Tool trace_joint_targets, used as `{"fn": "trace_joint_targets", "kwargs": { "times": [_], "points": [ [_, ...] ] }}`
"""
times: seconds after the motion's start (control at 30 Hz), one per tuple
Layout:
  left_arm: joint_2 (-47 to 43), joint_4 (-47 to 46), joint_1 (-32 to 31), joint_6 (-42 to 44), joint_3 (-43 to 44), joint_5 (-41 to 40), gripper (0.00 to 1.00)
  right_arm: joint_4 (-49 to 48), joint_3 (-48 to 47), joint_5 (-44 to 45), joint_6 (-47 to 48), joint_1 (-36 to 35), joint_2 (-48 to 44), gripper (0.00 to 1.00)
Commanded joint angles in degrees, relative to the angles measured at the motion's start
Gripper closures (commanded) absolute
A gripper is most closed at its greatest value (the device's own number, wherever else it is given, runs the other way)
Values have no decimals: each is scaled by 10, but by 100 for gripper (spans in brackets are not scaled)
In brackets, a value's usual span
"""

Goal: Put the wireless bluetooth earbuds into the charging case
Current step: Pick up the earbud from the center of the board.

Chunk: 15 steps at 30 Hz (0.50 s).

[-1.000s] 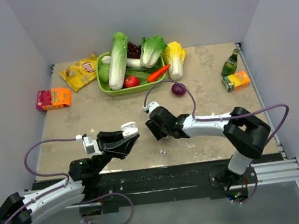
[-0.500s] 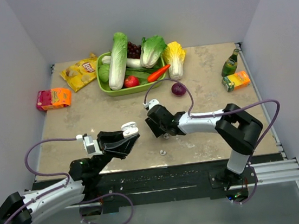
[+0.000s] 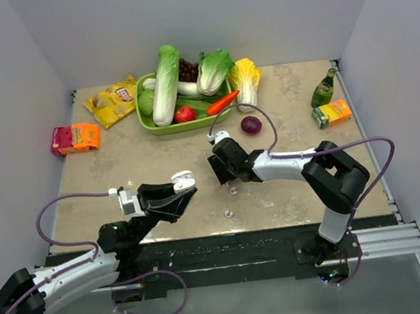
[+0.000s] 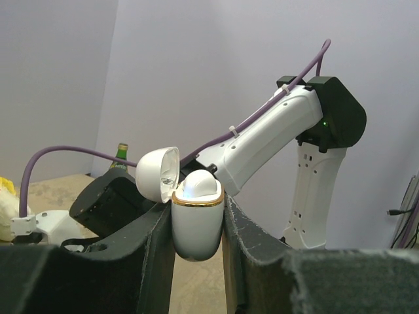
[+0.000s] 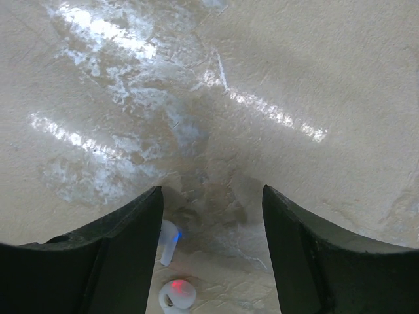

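Left wrist view, left gripper (image 4: 197, 208) clamped on the charging case (image 4: 194, 226), lid hinged open, held upright above the table, right wrist view, right gripper (image 5: 211, 193) fingers spread wide, two earbuds (image 5: 169, 241) lying on the table (image 5: 275, 72) between them, touching neither finger.

- charging case (image 4: 195, 229): smooth, glossy white plastic, with a thin band at the rim that looks like gold metal.
- fingers (image 4: 147, 261) of the left gripper (image 4: 198, 222): matt black, coarse and grainy at the edges, like felt or foam.
- fingers (image 5: 111, 261) of the right gripper (image 5: 213, 252): smooth matt black plastic.
- earbuds (image 5: 169, 241): glossy white plastic.
- table (image 5: 294, 78): beige, mottled and stone-like, with a sheen throwing back white glare.
- arm shell (image 4: 262, 140): smooth white plastic, satin; its cable (image 4: 65, 154) is purple and rubbery.
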State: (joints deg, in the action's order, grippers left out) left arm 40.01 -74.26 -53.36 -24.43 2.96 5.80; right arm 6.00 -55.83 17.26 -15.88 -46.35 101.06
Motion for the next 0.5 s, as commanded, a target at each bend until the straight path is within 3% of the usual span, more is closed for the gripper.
{"fn": "trace_joint_targets", "kwargs": {
  "times": [0.0, 0.13, 0.47],
  "points": [
    [0, -97, 1, 6, -89, -2, 100, -43, 17, -53, -6, -1, -50, 36],
    [1, -100, 1, 4, -91, -2, 100, -21, -6, -90, -8, -7, -48, 36],
    [-4, -101, 1, 0, -92, 2, 100, 71, -50, -73, -12, -18, -6, 41]
  ]
}}
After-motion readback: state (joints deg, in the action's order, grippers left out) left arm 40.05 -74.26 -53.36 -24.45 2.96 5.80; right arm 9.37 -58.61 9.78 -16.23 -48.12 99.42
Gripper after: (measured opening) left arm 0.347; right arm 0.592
